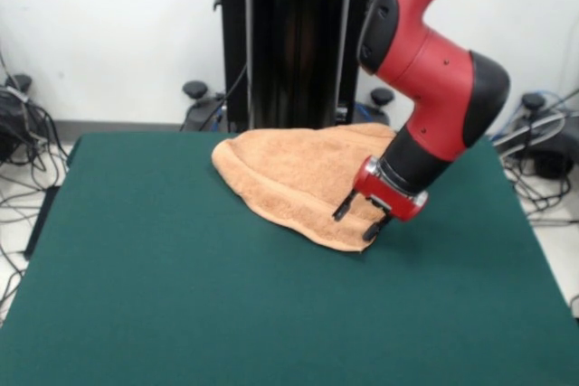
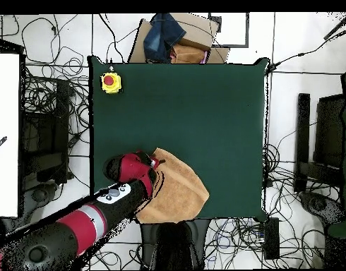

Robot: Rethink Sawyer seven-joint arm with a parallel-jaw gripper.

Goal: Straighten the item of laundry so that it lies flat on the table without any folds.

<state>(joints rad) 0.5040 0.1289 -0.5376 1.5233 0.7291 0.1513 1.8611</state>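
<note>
The item of laundry (image 1: pixel 289 178) is an orange-tan towel lying folded in a rounded wedge shape near the far edge of the green table (image 1: pixel 181 296). In the overhead view the towel (image 2: pixel 181 189) sits at the table's (image 2: pixel 204 106) lower edge, left of centre. My gripper (image 1: pixel 357 221) hangs tilted over the towel's near right corner, open, with both black fingertips at the cloth's surface. Cloth shows between them. From above, the gripper (image 2: pixel 154 164) is at the towel's upper left corner, and the arm hides the towel's left edge.
A yellow box with a red button (image 2: pixel 111 82) stands at the table's upper left corner in the overhead view. A cardboard box with dark cloth (image 2: pixel 172 39) lies beyond the top edge. Cables surround the table on the floor.
</note>
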